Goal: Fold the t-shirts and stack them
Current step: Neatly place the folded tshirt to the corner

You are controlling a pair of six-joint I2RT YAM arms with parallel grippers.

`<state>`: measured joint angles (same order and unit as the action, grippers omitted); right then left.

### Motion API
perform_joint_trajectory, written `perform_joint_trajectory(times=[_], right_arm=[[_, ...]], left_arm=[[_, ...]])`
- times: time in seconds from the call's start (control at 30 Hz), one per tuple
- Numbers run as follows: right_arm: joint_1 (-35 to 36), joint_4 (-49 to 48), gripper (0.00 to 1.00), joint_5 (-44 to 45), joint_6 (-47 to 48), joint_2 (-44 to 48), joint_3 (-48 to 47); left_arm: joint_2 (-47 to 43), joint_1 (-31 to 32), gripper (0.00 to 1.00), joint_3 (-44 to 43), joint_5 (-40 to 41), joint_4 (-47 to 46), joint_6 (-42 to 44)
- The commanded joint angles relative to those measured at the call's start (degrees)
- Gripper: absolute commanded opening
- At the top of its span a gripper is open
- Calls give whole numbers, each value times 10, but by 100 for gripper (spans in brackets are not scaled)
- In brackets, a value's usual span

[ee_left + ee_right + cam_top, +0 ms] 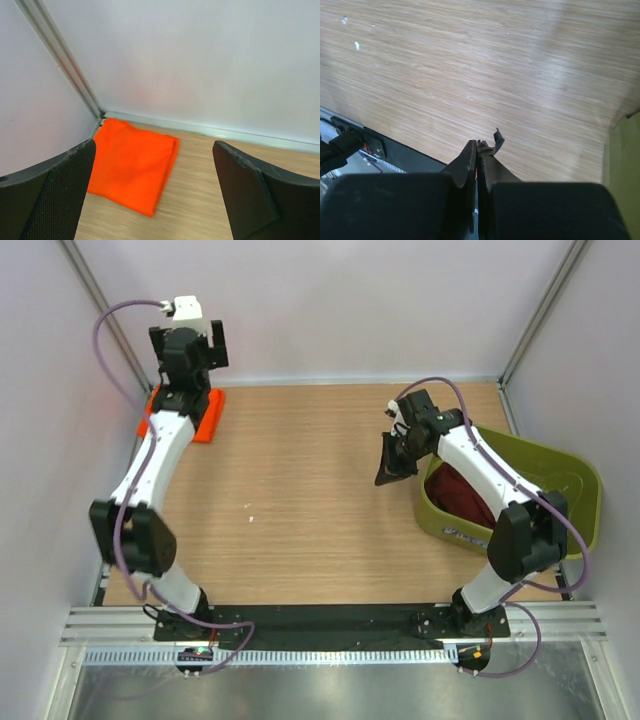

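A light wood-grain counter [320, 490] fills the middle, shut in by plain pale walls [350, 300] on the left, far and right sides. Slim metal posts [545, 300] rise in the far corners. A black strip [330, 618] edges its near side, with brushed steel [320, 690] nearer. The light is soft and even.

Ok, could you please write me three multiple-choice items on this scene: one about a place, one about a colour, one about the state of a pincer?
1. Where on the table does the orange t-shirt lie?
A. its middle
B. its far left corner
C. its near right edge

2. What colour is the shirt inside the tub?
A. dark red
B. blue
C. white

3. In what state is the left pincer?
A. open
B. shut on the orange t-shirt
C. shut, empty

Key:
1 B, the top view shows it by the far left walls.
2 A, maroon cloth shows in the tub.
3 A, its jaws stand wide apart above the cloth.
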<state>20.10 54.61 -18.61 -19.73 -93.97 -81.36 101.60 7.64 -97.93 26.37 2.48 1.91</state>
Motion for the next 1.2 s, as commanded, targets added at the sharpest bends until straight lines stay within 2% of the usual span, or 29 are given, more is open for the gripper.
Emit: perform_joint_trajectory(times=[0.0,0.1,0.23,0.27,0.3,0.37,0.43,0.47,0.57,0.73,0.87,1.03,1.1,1.17], right_arm=[[4,-16,2,-26,-26,48,37],[23,-51,4,-34,-43,67,68],[62,-78,6,-32,-64,75,89],[68,-78,7,-32,-65,77,89],[81,-74,8,-21,-65,80,84],[92,-71,9,-6,-66,98,85],[100,-78,11,8,-73,109,97],[100,-84,11,11,-76,123,119],[107,-144,15,29,-101,160,189],[126,-233,35,55,-149,214,296],[143,-265,51,82,-203,262,361],[151,-250,61,103,-234,287,371],[153,-254,75,109,-244,289,380],[154,-253,78,103,-247,281,386]], left_arm=[[-104,-1,100,92,-116,62,-83],[-205,47,100,184,-117,107,-80],[-283,137,100,267,-141,210,-148],[-298,162,100,301,-140,219,-165],[-321,225,100,322,-104,227,-176],[-337,305,100,367,-91,226,-231],[-330,352,100,382,-98,220,-267],[-324,399,100,386,-97,220,-277],[-297,463,100,391,-80,204,-313],[-321,476,100,474,-133,107,-405],[-405,476,100,576,-129,11,-461],[-476,460,100,663,-128,-41,-519],[-516,453,100,701,-125,-46,-551],[-547,449,100,743,-118,-55,-585]])
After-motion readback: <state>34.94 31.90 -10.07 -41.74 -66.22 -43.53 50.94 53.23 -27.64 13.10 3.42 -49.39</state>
